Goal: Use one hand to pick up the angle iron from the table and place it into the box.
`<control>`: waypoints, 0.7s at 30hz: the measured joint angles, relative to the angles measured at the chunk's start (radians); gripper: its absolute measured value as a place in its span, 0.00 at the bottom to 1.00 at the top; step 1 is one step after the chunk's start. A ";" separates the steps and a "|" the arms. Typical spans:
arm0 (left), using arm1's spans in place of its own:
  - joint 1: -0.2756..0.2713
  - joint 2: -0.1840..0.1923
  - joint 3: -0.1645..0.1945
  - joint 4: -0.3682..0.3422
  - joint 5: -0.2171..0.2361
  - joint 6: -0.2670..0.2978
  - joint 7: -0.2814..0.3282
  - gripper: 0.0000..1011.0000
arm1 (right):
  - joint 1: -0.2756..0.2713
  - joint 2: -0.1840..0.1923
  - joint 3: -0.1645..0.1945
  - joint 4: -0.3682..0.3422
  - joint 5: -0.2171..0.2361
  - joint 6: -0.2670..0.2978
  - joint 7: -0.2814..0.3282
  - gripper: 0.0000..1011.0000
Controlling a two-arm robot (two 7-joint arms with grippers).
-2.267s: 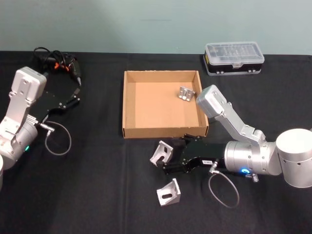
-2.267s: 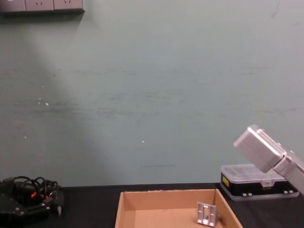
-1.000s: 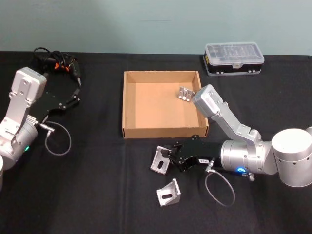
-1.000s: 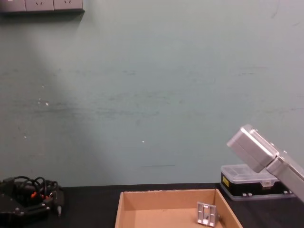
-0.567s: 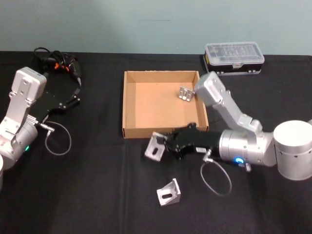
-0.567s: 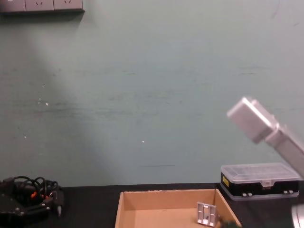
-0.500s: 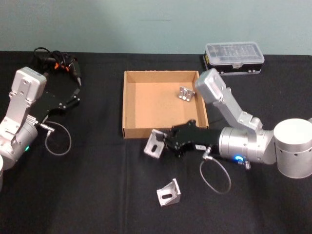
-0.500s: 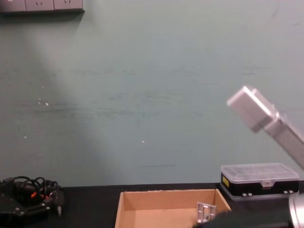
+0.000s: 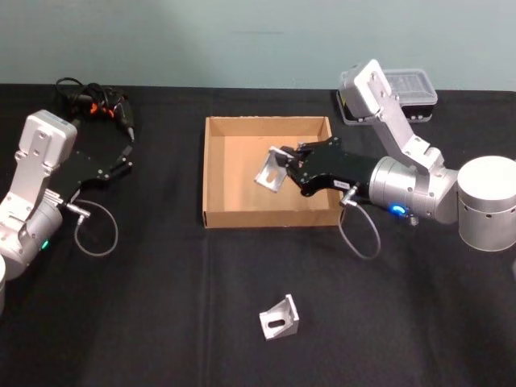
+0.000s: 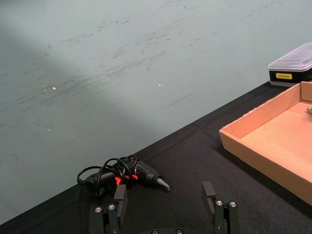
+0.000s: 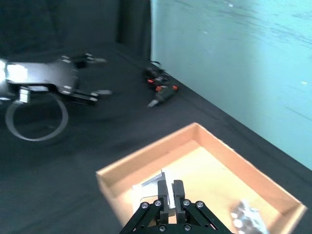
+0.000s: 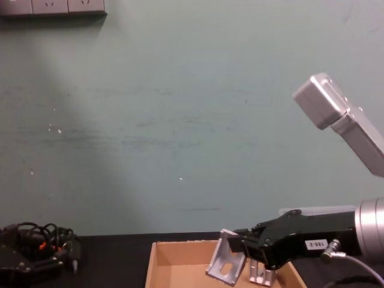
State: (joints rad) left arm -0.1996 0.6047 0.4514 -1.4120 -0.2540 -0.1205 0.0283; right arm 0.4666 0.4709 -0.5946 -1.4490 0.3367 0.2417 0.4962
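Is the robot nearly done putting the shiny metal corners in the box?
Partway. One angle iron lies inside the box. The right gripper, jaws shut, holds a second angle iron over the box, not yet released. A third angle iron waits on the table. The left gripper is parked at the left, open.

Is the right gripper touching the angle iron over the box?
Touching. Head view: the right gripper is clamped on the angle iron, holding it over the box.

The table (image 9: 161, 306) carries the box (image 9: 266, 218), one angle iron (image 9: 279, 318) (lying loose), a case (image 9: 418, 87) and a drill (image 9: 93, 103).
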 joint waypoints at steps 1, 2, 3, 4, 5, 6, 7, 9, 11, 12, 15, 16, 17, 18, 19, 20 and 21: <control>0.000 0.000 0.000 0.000 0.000 0.000 0.000 0.99 | 0.003 -0.004 0.002 0.010 -0.006 -0.005 -0.004 0.08; 0.000 0.000 0.000 0.000 0.000 0.000 0.000 0.99 | 0.006 -0.008 0.003 0.021 -0.012 -0.010 -0.007 0.08; 0.000 0.000 0.000 0.000 0.000 0.000 0.000 0.99 | 0.011 -0.016 0.005 0.044 -0.024 -0.017 -0.016 0.08; 0.000 0.000 0.000 0.000 0.000 0.000 0.000 0.99 | 0.013 -0.019 0.006 0.052 -0.029 -0.019 -0.019 0.08; 0.000 0.000 0.000 0.000 0.000 0.000 0.000 0.99 | 0.018 -0.027 0.008 0.073 -0.039 -0.024 -0.026 0.08; 0.000 0.000 0.000 0.000 0.000 0.000 0.000 0.99 | 0.020 -0.029 0.009 0.083 -0.045 -0.027 -0.029 0.08; 0.000 0.000 0.000 0.000 0.000 0.000 0.000 0.99 | 0.021 -0.032 0.010 0.091 -0.049 -0.028 -0.032 0.08; 0.000 0.000 0.000 0.000 0.000 0.000 0.000 0.99 | 0.025 -0.040 0.012 0.115 -0.060 -0.032 -0.037 0.08; 0.000 0.000 0.000 0.000 0.000 0.000 0.000 0.99 | 0.026 -0.043 0.015 0.127 -0.067 -0.034 -0.038 0.08; 0.000 0.000 0.000 0.000 0.000 0.000 0.000 0.99 | 0.026 -0.047 0.017 0.138 -0.073 -0.034 -0.040 0.08; 0.000 0.000 0.000 0.000 0.000 0.000 0.000 0.99 | 0.026 -0.050 0.022 0.151 -0.081 -0.034 -0.044 0.08; 0.000 0.000 0.000 0.000 0.000 0.000 0.000 0.99 | 0.025 -0.051 0.025 0.157 -0.086 -0.034 -0.045 0.08; 0.000 0.000 0.000 0.000 0.000 0.000 0.000 0.99 | 0.024 -0.052 0.027 0.159 -0.088 -0.034 -0.045 0.08; 0.000 0.000 0.000 0.000 0.000 0.000 0.000 0.99 | 0.023 -0.052 0.029 0.161 -0.091 -0.034 -0.045 0.08; 0.000 0.000 0.000 0.000 0.000 0.000 0.000 0.99 | 0.021 -0.053 0.033 0.164 -0.094 -0.034 -0.045 0.08; 0.000 0.000 0.000 0.000 0.000 0.000 0.000 0.99 | 0.020 -0.053 0.035 0.166 -0.096 -0.034 -0.046 0.08; 0.000 0.000 0.000 0.000 0.000 0.000 0.000 0.99 | 0.019 -0.053 0.037 0.167 -0.099 -0.034 -0.046 0.08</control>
State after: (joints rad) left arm -0.1995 0.6047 0.4514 -1.4120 -0.2539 -0.1206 0.0283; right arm 0.4860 0.4174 -0.5578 -1.2821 0.2381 0.2079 0.4503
